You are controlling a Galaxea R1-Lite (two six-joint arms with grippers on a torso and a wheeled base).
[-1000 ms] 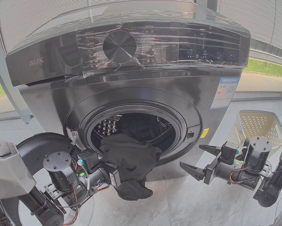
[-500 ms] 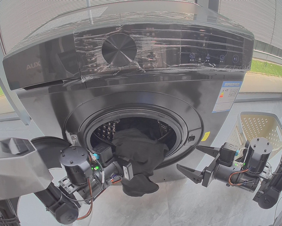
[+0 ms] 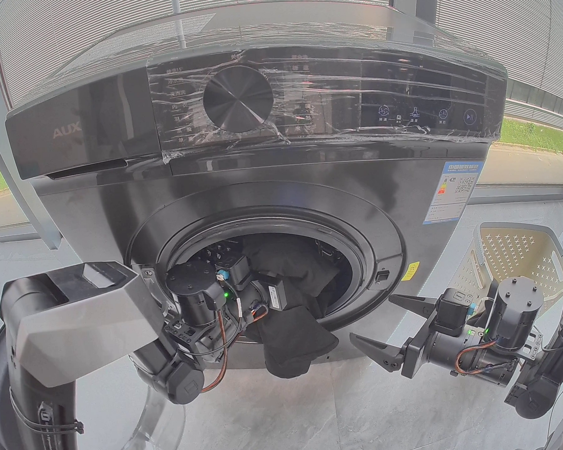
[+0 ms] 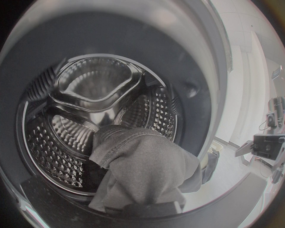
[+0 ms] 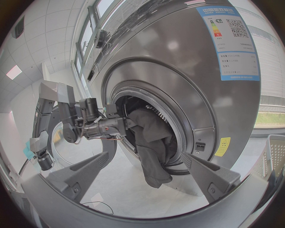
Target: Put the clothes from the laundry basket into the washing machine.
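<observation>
Dark grey cloth, one garment (image 3: 297, 337), lies half in and half out of the washing machine (image 3: 329, 189). Its upper part is bunched inside the machine's round opening, and its lower end droops over the front lip and hangs down the machine's front panel, just above the floor (image 3: 341, 413).

The left gripper (image 5: 127, 122) sits in the left side of the machine's opening. It is pinching the garment, with the cloth gathered over its tip and covering its fingers. Holding it that high and that far in appears meant to carry the bulk of the cloth past the lip, so that the steel drum (image 4: 71, 118) takes the weight when it is let go. From the left wrist view the drum lies straight ahead, and a darker piece of cloth already lies at its bottom.

The machine's door (image 3: 148, 423) stands swung wide at the machine's left, out of the arm's way.

The right gripper (image 3: 373, 319) hangs low in front of the machine's right side, fingers spread and holding nothing. It is well apart from the garment and probably kept there to leave the opening free. The cream laundry basket (image 3: 483, 243) stands on the floor to the machine's right.

The hanging end is the risk, as it could drag the garment back out, so a deeper push seems needed.
</observation>
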